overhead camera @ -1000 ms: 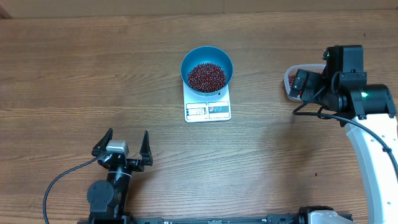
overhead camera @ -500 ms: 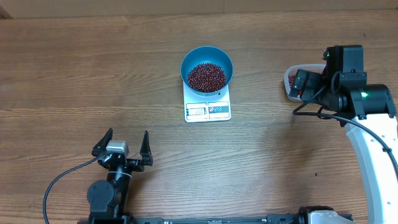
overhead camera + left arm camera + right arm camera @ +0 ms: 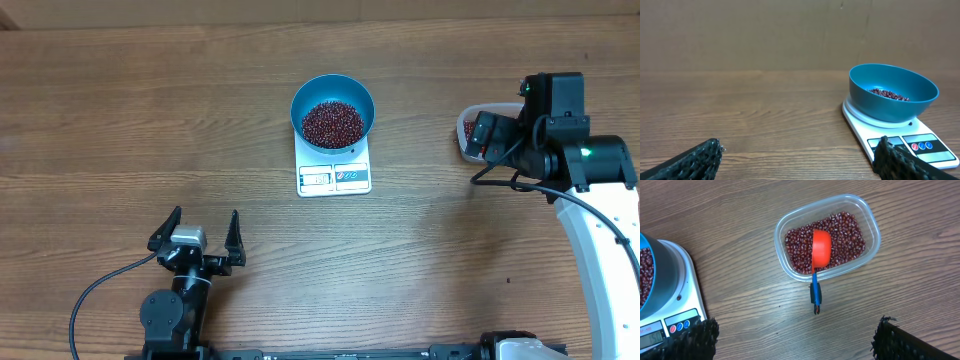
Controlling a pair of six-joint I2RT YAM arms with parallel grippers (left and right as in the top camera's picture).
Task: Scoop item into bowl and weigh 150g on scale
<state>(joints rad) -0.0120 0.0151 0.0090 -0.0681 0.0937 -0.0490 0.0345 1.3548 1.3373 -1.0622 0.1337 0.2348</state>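
Blue bowl (image 3: 333,108) of beans (image 3: 333,123) sits on the scale (image 3: 334,172), display end toward the arms.
Overhead: the scale's long axis runs from the far side to the near side of the desk (image 3: 120,120); the left end effector (image 3: 197,232) is spread wide, well apart from it. Left wrist: both fingers touch nothing. Right wrist: the right end effector (image 3: 797,340) is spread wide and empty, above a clear tub (image 3: 873,230) of beans with an orange scoop (image 3: 821,247), its blue handle pointing over the near rim.

Beans (image 3: 332,122) in bowl (image 3: 300,95) on scale (image 3: 334,178), tub (image 3: 871,223) to its right, scoop (image 3: 821,247) lying in tub
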